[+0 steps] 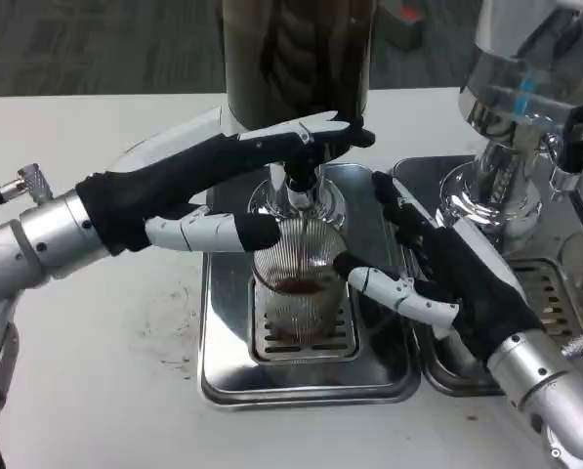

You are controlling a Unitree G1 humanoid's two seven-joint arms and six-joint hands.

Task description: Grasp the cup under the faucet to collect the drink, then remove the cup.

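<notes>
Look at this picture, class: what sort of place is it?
Probably a drinks-dispensing test bench: a dark beverage dispenser over a ribbed clear glass cup, on a steel drip tray, on a white table.

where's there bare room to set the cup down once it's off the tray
The white table left of the drip tray, below the left hand, is bare apart from faint smudges. It is crowded around the cup under the faucet: both hands flank it. To the right, the right hand and a second dispenser take the space.
</notes>
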